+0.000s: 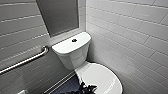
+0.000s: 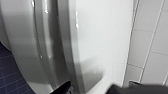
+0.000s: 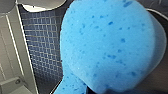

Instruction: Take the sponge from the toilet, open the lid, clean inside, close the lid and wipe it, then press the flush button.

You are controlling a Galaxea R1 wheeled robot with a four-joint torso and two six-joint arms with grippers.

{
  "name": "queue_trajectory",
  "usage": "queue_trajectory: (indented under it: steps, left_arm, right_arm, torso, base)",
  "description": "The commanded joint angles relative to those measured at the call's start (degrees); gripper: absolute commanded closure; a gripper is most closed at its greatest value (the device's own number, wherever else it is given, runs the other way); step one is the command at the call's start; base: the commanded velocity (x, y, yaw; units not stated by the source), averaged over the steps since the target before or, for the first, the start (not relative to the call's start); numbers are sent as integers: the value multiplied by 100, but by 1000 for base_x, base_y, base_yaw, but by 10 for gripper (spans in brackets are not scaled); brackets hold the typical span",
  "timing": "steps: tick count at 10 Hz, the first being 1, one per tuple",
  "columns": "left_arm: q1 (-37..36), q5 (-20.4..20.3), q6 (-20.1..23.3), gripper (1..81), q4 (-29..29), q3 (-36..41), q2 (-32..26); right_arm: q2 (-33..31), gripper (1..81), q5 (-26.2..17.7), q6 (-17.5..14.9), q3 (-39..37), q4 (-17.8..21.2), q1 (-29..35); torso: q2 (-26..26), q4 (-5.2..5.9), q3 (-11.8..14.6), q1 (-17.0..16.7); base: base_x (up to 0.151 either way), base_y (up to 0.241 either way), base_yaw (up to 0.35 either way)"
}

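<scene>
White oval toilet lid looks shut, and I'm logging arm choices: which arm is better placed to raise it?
Probably left. The left gripper sits at the white oval plastic lid's rim, while the right arm appears to be carrying the bright blue soft sponge.

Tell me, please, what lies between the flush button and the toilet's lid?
In the head view, the stretch from the flush button to the lid is bare: just the white top and front of the tank, with nothing resting there.
</scene>
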Motion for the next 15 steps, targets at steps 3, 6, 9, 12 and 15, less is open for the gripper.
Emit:
queue_trajectory:
  steps: [3, 6, 9, 12, 15]
  left_arm:
    - [-1153, -677, -180, 10, 42, 1193, -53]
    - [-1206, -800, -313, 10, 51, 1527, -247]
    - [-1206, -843, -436, 10, 51, 1598, -326]
    - [-1250, -949, -594, 10, 51, 1764, -510]
    - [-1338, -1466, -1260, 10, 51, 2019, -950]
  right_arm:
    - [-186, 811, -308, -4, 102, -151, 114]
    - [-186, 811, -308, -4, 137, -151, 122]
    - [-186, 811, -308, -4, 146, -151, 113]
    - [-186, 811, -308, -4, 155, -151, 113]
    - [-195, 811, -308, -4, 216, -151, 113]
  torso:
    - [0, 0, -2, 0]
    - [2, 0, 203, 0]
    - [2, 0, 280, 2]
    - [0, 0, 376, 2]
    - [2, 0, 374, 2]
  base:
    - [0, 0, 0]
    - [0, 0, 0]
    - [0, 0, 0]
    - [0, 0, 0]
    - [0, 0, 0]
